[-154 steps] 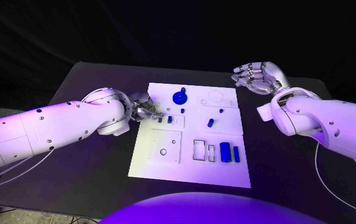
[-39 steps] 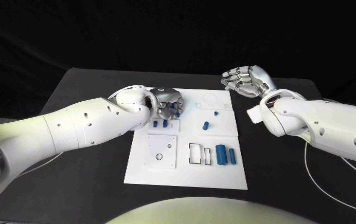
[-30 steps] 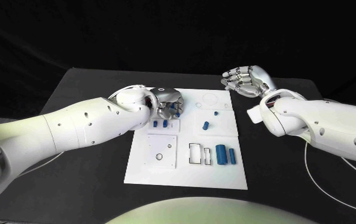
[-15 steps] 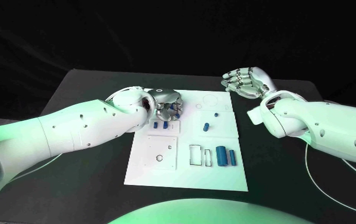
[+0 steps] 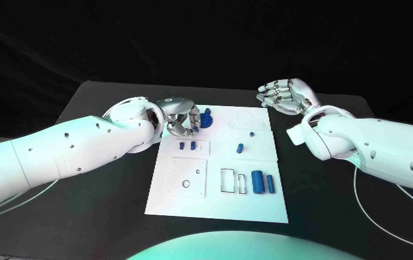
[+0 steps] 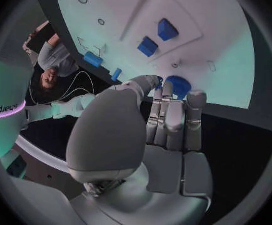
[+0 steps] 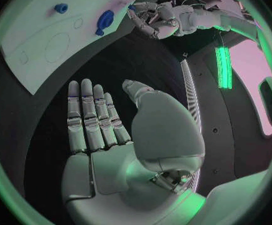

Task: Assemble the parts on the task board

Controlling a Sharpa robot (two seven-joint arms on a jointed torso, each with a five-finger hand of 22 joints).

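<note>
Left hand (image 5: 181,117) back off blue disc (image 5: 206,117)

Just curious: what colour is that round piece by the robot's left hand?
Blue; the round part shows best in the right wrist view.

One piece of lettering could be made out: in the left wrist view a short word in dark letters stood on the white arm (image 6: 8,116), upside down and cut by the circle's rim, looking like "sharpa". The task board (image 5: 219,197) and its parts bore no readable marks.
</note>
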